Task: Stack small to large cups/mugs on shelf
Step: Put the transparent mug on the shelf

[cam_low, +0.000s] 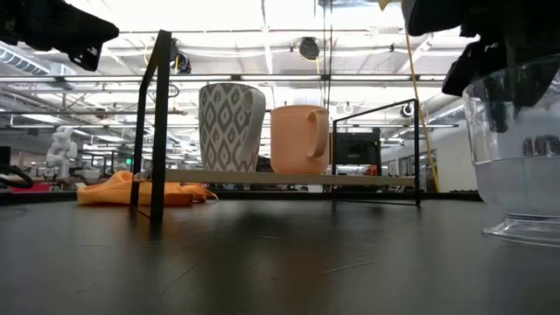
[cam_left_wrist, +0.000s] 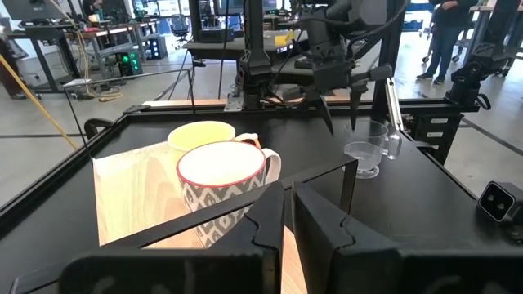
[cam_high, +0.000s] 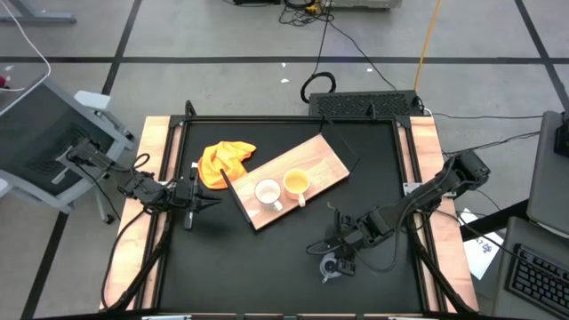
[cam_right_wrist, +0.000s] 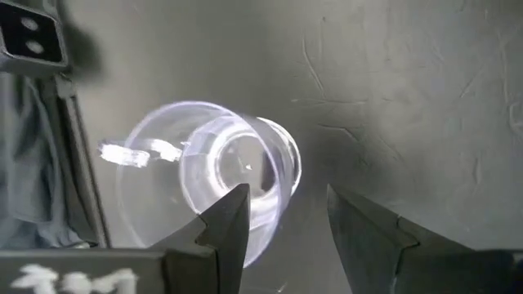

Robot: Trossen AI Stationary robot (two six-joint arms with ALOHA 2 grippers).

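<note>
Left claw (cam_high: pixel 197 197) at the left edge of the black bench (cam_high: pixel 267 276), fingers pressed together with only a thin slit between them in the left wrist view, pinching nothing. Pointed toward the shelf (cam_high: pixel 324 160) and level with its near corner, well apart from the clear glass cup (cam_high: pixel 331 265).

Just past that claw, a yellow-orange cloth (cam_high: pixel 222 160) crumpled on the bench, touching the shelf's left end.

Next, the shelf: a light wooden board lying slantwise across the middle of the bench, carried on a thin black frame (cam_low: pixel 158 131) and raised off the surface in the low view. On it, two mugs upright and side by side, close but whether touching cannot be told: white handled mug (cam_high: pixel 268 193) with a grey pattern on its outside, then yellow-orange handled mug (cam_high: pixel 296 184) to its right. Both empty, both toward the board's near end.

Further right and nearer the front edge, the clear glass cup standing upright on the bench, off the shelf and well apart from the mugs.

Right claw (cam_high: pixel 336 244) directly above that cup, pointing down, fingers spread. In the right wrist view, one finger (cam_right_wrist: pixel 225 220) over the cup's rim, the other beside the cup over bare bench; no squeeze on the glass visible.
</note>
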